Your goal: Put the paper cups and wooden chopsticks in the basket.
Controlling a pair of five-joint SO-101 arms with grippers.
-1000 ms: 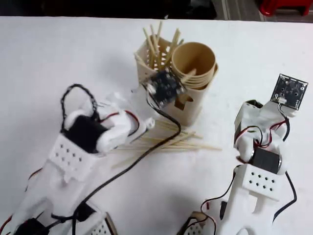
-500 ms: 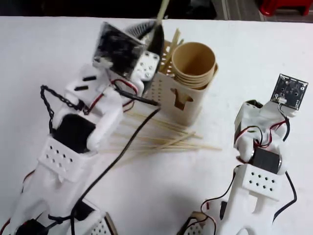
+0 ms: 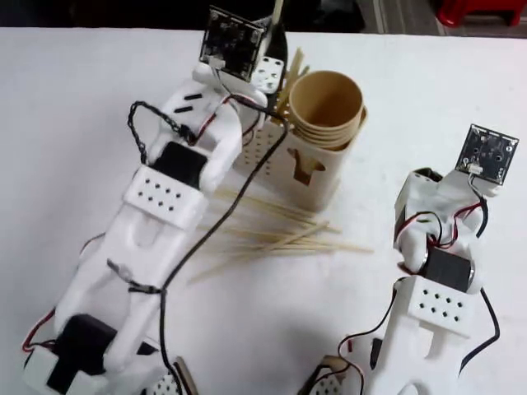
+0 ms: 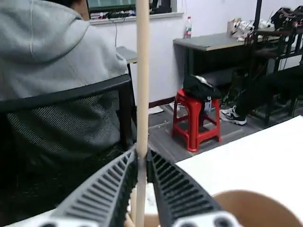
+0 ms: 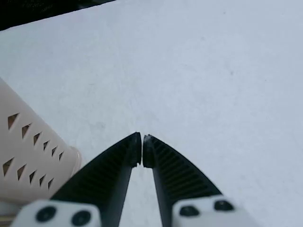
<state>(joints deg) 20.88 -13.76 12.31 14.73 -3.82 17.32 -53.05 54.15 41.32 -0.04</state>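
— Chopstick point(image 4: 142, 71) off the table now? Where are you keeping it?
— I am pinching it upright in my left gripper point(image 4: 142, 158), both fingers clamped on the wood, and I am holding it up over the basket point(image 3: 317, 177). A second ago I was reaching low toward the loose chopsticks point(image 3: 280, 234) lying on the table point(image 3: 99, 99) in front of the basket. Since then my left arm point(image 3: 165, 206) has been rising and stretching forward across the basket's near rim.
— And the paper cups point(image 3: 325, 107)?
— They are sitting stacked inside the basket, in the same spot as before, with a few standing sticks point(image 3: 294, 66) leaning beside them.
— What is your right side doing?
— My right gripper point(image 5: 142, 150) is staying closed on nothing, hanging over bare table just beside the basket wall. That arm is not shifting at all.
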